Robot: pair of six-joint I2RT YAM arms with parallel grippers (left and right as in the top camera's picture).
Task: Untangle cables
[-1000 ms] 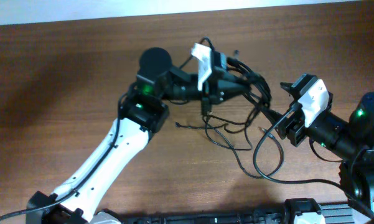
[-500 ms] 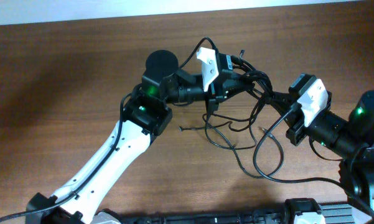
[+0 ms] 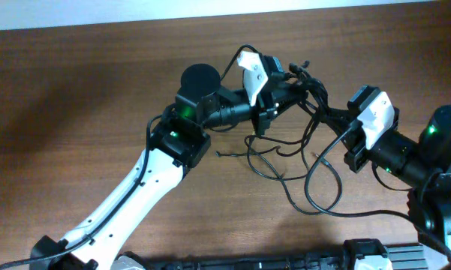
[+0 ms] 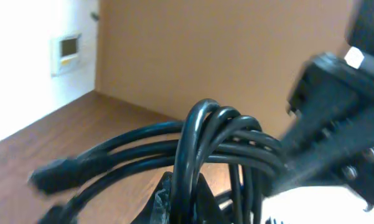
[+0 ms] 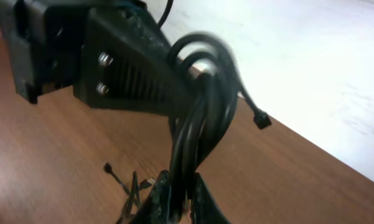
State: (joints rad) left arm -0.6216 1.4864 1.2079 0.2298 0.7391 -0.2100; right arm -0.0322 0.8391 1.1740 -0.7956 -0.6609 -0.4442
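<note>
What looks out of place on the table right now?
The cables are a knotted bunch strung between the left pincer and right pincer, with loose loops sprawled on the table below. Nothing looks damaged or spilled.

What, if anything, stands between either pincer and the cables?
Nothing visible. The left pincer and right pincer are both already on the cables. In each wrist view the cables run straight into its grip, with no other object between.
</note>
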